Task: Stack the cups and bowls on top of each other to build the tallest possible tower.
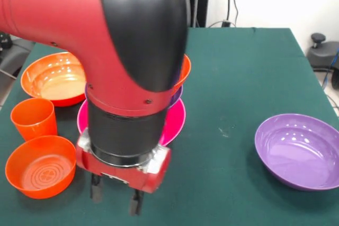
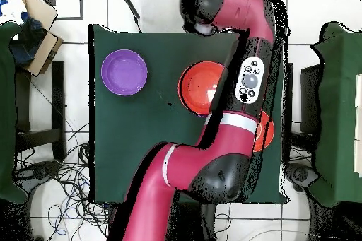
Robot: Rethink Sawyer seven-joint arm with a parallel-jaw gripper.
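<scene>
The empty gripper [image 1: 115, 195], fingers parted, hangs near the table's [image 1: 233, 78] edge just beside the tower [image 1: 177, 112], so a careless swing of the arm could topple it.

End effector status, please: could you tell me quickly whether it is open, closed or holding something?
End effector: open and empty, just above the table.
</scene>
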